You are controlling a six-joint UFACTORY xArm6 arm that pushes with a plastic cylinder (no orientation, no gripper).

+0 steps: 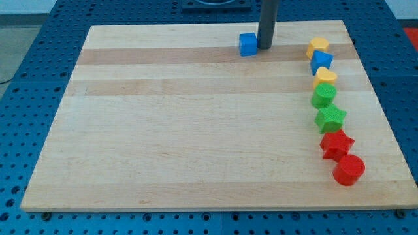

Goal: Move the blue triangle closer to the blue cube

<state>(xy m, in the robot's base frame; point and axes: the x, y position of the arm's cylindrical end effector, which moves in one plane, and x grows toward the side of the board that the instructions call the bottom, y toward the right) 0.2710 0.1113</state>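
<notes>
The blue cube (247, 44) sits near the top middle of the wooden board (196, 130). My tip (265, 47) stands just to the cube's right, touching or nearly touching it. The blue triangle (321, 62) lies at the view's right, second from the top in a column of blocks, well to the right of the tip and cube.
The column at the right runs top to bottom: a yellow block (318, 46), the blue triangle, a yellow heart (325, 77), a green block (323, 95), a green star (330, 118), a red star (336, 143), a red cylinder (348, 170). The board's right edge is close by.
</notes>
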